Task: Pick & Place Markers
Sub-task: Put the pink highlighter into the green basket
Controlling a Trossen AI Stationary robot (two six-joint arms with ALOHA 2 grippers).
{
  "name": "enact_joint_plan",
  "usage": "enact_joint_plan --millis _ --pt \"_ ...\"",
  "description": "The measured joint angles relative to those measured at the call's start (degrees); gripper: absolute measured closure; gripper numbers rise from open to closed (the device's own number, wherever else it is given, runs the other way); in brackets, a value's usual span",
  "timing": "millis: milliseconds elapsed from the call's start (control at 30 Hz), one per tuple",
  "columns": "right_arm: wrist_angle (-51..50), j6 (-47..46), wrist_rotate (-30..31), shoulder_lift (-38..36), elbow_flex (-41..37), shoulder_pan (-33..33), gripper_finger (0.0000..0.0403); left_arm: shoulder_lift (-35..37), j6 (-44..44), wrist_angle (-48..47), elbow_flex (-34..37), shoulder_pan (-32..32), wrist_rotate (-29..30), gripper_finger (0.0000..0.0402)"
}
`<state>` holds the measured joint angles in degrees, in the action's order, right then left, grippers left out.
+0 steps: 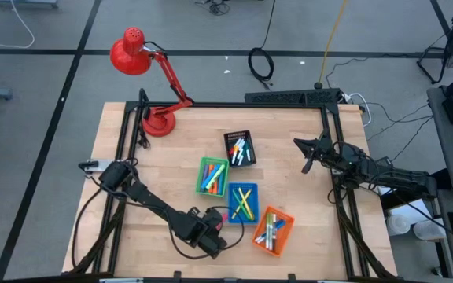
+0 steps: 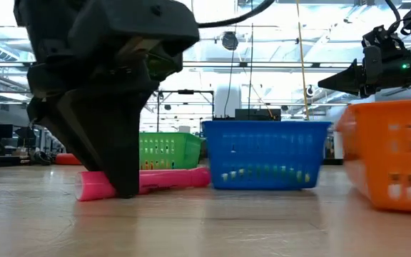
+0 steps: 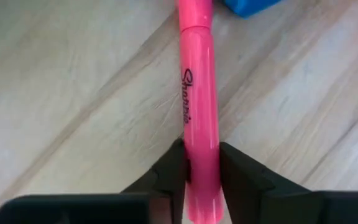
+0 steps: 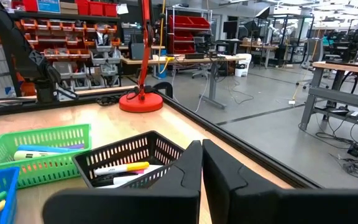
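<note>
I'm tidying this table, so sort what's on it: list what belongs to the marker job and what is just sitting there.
Part of the job:
- pink marker on the table, left gripper closed on it
- markers in the green basket, blue basket, orange basket and black basket

Just sitting there:
- red desk lamp
- right gripper, shut, waiting apart

Two dark jointed arms trail black cables; each end effector (image 3: 201, 177) has blocky matte-black fingers.

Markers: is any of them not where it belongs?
Yes, one. A pink marker lies flat on the bare table beside the blue basket, while the others sit in baskets. The left gripper is closed on its sides.
</note>
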<state>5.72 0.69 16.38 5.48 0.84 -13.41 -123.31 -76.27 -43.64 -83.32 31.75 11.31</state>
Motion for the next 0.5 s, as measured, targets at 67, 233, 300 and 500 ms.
enact_joint_plan --millis 67,233,300,500 --pt "0.00 0.00 0.01 0.02 -0.01 0.00 0.0403 0.00 1.77 -0.12 0.01 -0.16 0.85 0.0323" --pt "0.00 0.00 0.01 0.01 -0.01 0.00 0.0403 0.00 0.83 -0.96 -0.10 -0.81 -1.39 0.0329" --pt "0.00 0.00 0.00 0.01 0.00 0.00 0.0403 0.17 -0.79 -1.55 -0.10 -0.62 -1.68 0.0329" --pt "-0.02 0.00 0.00 0.02 0.00 0.00 0.0403 3.44 -4.41 -5.50 0.48 2.24 4.42 0.0330"
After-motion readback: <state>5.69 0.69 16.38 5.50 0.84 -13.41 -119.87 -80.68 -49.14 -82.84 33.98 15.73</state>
